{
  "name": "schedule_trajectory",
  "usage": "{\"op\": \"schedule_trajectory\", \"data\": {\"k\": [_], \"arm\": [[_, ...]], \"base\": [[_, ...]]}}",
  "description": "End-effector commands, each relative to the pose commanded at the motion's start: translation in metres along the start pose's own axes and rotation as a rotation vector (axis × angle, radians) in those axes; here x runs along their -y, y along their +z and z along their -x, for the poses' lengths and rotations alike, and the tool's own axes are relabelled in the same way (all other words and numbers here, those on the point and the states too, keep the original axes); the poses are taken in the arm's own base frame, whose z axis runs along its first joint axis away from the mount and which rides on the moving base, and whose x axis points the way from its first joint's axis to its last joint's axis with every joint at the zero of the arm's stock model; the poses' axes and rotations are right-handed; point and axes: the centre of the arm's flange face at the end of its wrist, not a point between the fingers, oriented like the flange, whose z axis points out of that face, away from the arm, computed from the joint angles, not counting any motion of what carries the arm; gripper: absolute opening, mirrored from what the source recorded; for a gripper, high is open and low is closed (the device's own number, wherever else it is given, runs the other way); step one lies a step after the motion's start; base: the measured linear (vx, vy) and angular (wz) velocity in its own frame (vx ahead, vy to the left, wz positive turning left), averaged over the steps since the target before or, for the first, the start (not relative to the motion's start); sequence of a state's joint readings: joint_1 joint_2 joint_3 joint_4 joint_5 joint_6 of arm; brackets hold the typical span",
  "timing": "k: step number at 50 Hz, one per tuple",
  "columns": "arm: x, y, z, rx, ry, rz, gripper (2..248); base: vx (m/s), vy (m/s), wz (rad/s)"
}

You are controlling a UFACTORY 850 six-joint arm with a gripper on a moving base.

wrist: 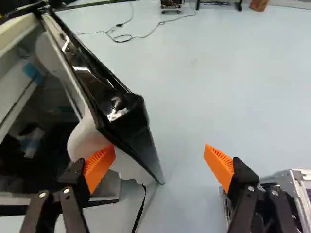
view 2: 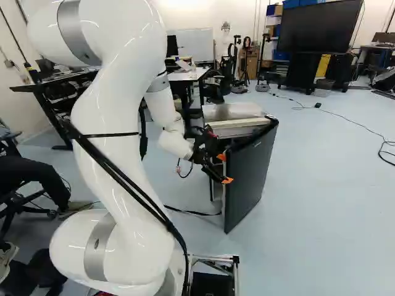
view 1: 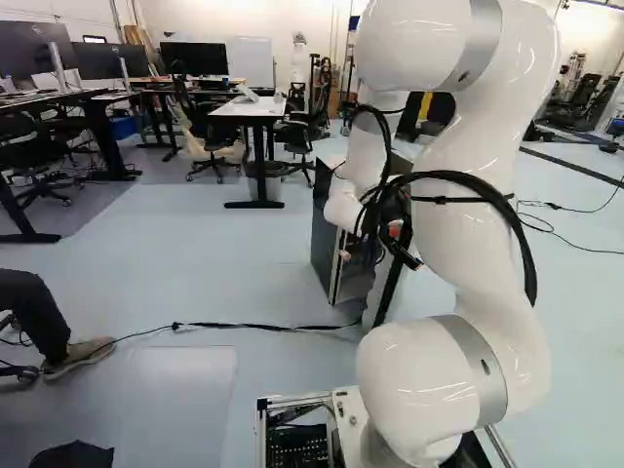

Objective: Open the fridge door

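fridge door: upright, ajar, swung out from the fridge (view 1: 325, 249) toward the base side; dark outer face (view 2: 252, 176) in sight in the right base view.
inner side of door: pale, bulging liner (wrist: 87, 138), facing the fridge interior (wrist: 48, 124).
door edge: glossy black top corner (wrist: 116, 107), ahead of the fingers and off to one side.
gripper: black, at the door's free edge (view 2: 225, 169), on the opening side.
jaws: spread wide, nothing held; door not between two pads in a grip.
finger 1: orange pad (wrist: 99, 167) over the door's inner side; contact could not be told.
finger 2: orange pad (wrist: 220, 165) well apart from the door, past its outer side, above bare floor (wrist: 194, 102).
arm: white (view 2: 117, 142), rose from the base on the near side of the door, reached forward to it; black cables strapped along it.
base frame: metal (wrist: 297, 182), on the near side of the door, past finger 2.
floor cable: black (view 1: 244, 326), ran along the floor to near the door's foot.
fridge contents: something blue (wrist: 33, 72) inside, behind the door; too blurred to name.
white-topped table: (view 1: 255, 109) well beyond the door.
large screen: (view 2: 318, 26) far beyond the door, right of it in the right base view.
far cord: (wrist: 129, 38) on the floor beyond the door.
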State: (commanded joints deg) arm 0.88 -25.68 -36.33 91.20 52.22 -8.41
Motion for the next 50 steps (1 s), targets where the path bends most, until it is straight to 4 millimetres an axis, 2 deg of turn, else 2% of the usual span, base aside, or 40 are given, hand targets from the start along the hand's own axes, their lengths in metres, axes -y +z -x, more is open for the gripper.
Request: {"op": "schedule_trajectory", "data": {"k": [20,50], "arm": [[-0.034,0.017,-0.009,0.054,0.127,0.180,247],[-0.039,0.019,-0.017,-0.009,0.129,0.207,247]], "base": [[0.000,0.000,0.000],[0.000,0.000,0.000]]}}
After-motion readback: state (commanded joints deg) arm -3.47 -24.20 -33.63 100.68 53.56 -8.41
